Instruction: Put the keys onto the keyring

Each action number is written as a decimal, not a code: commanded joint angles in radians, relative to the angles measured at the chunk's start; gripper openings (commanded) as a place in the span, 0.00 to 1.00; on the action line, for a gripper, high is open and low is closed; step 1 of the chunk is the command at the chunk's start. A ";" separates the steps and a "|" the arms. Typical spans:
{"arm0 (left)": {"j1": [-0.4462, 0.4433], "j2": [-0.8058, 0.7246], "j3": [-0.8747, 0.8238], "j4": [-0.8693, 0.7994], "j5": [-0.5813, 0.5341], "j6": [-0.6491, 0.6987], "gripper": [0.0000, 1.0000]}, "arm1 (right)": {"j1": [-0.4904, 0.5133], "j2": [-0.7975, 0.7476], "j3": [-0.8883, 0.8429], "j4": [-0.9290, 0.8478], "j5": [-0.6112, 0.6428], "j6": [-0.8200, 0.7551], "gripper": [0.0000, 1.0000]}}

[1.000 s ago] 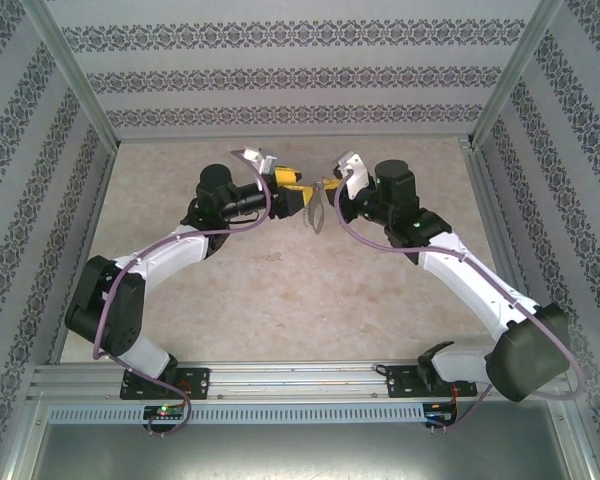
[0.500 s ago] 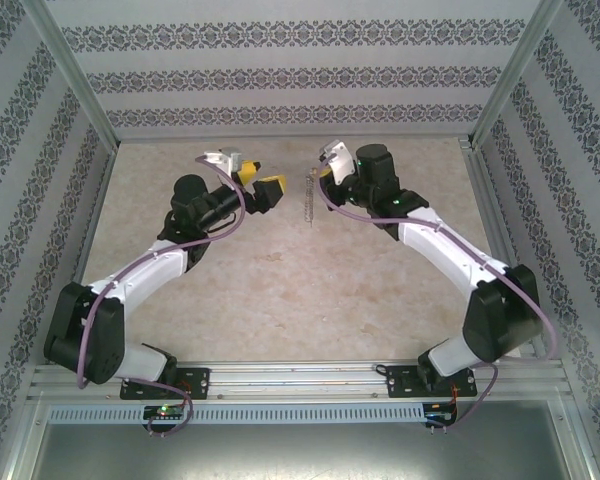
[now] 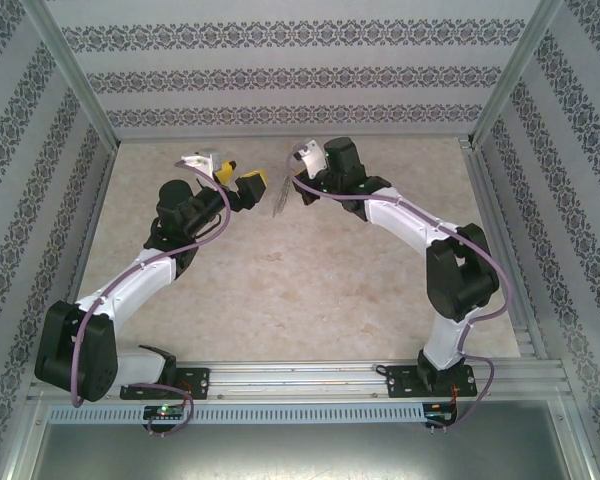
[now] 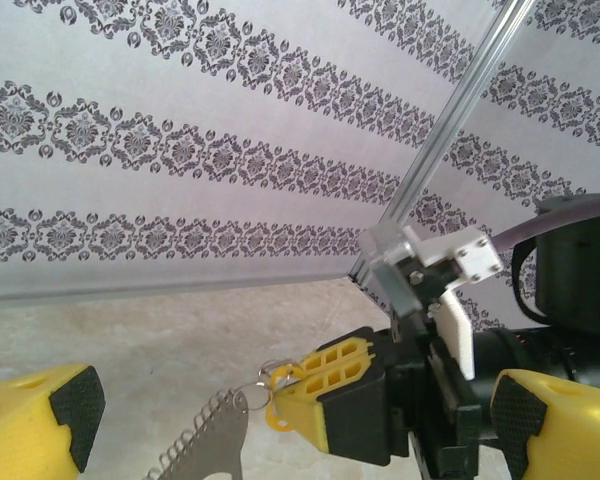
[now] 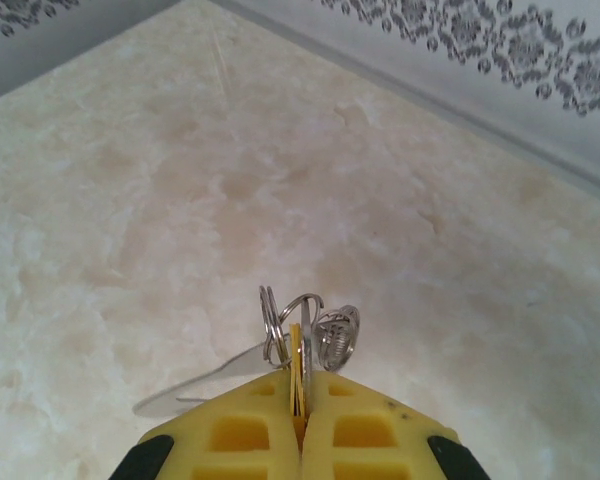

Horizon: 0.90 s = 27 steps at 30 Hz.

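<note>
While the right gripper [image 5: 298, 410] pinches hard on the keyring [image 4: 208, 440] by its small top rings, letting it dangle free above the table [image 3: 280, 300], the left gripper [image 3: 239, 177] stands wide apart just beside, seemingly for clearance. The key [image 5: 295, 365] may be that brass sliver in the same pinch; hard to tell.

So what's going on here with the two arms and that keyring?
The right gripper is shut on the small wire rings at the top of the keyring. The keyring hangs in the air above the table. The left gripper is wide open right beside it, holding nothing. Whether a key has been threaded onto the ring is too small to tell.
</note>
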 commanded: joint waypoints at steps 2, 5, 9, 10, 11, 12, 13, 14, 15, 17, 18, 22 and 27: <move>0.009 -0.019 -0.009 -0.014 0.003 0.007 1.00 | -0.024 -0.015 -0.086 0.039 -0.006 0.042 0.00; 0.009 -0.020 -0.003 -0.022 0.015 0.002 1.00 | -0.024 -0.047 -0.158 0.038 -0.005 0.053 0.00; 0.009 -0.030 0.015 -0.068 0.037 0.010 1.00 | -0.013 -0.084 -0.259 0.040 0.000 0.065 0.00; 0.009 -0.032 0.017 -0.078 0.037 0.014 1.00 | -0.008 -0.091 -0.283 0.038 0.001 0.067 0.00; 0.008 -0.034 0.018 -0.085 0.040 0.017 1.00 | -0.005 -0.096 -0.300 0.035 0.008 0.068 0.00; 0.008 -0.036 0.020 -0.091 0.043 0.018 1.00 | -0.001 -0.103 -0.320 0.034 0.014 0.071 0.00; 0.009 -0.036 0.021 -0.094 0.045 0.017 1.00 | 0.000 -0.109 -0.339 0.033 0.013 0.074 0.00; 0.009 -0.035 0.022 -0.096 0.050 0.016 1.00 | 0.002 -0.112 -0.351 0.031 0.012 0.079 0.00; 0.008 -0.036 0.024 -0.100 0.053 0.016 1.00 | 0.005 -0.116 -0.367 0.030 0.012 0.080 0.00; 0.008 -0.033 0.027 -0.107 0.057 0.012 1.00 | 0.011 -0.119 -0.388 0.026 0.014 0.085 0.00; 0.008 -0.029 0.029 -0.111 0.063 0.008 1.00 | 0.014 -0.121 -0.397 0.026 0.014 0.088 0.00; 0.009 -0.007 0.043 -0.126 0.084 0.000 1.00 | 0.026 -0.118 -0.423 0.023 0.015 0.102 0.00; 0.009 0.003 0.055 -0.148 0.084 0.001 1.00 | 0.046 -0.114 -0.443 0.000 0.014 0.113 0.00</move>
